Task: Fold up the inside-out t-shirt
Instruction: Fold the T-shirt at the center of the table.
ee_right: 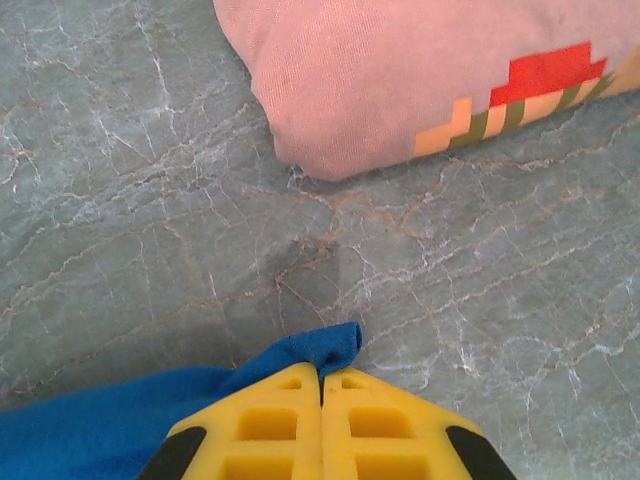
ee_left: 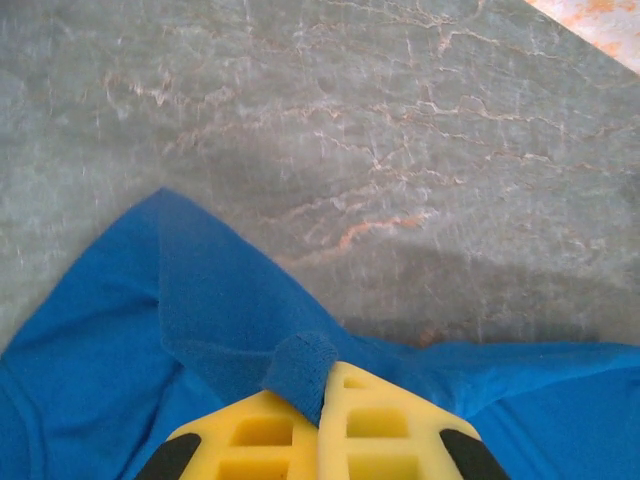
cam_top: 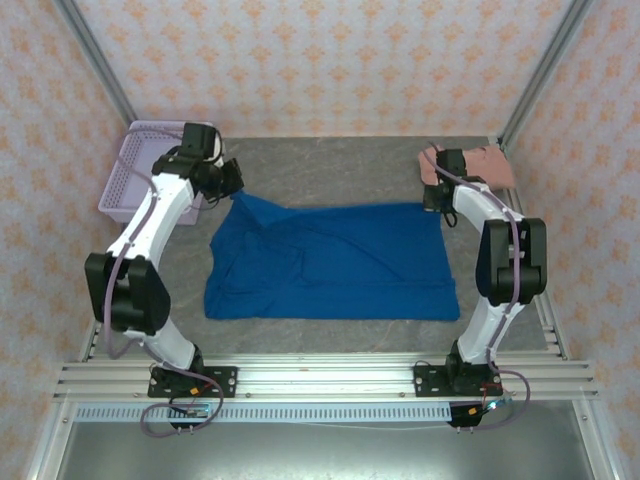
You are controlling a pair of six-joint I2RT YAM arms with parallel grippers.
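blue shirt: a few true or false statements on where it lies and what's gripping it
1. The left end effector is shut on a corner of the blue shirt. True.
2. The right end effector hangs open above the table. False: it is shut on another corner of the blue shirt.
3. The blue shirt lies in the basket. False: it is spread on the table, and the basket stands at the far left.
4. A folded pink shirt lies at the far right of the table. True.
5. The pink shirt rests on the blue shirt. False: bare table separates them.
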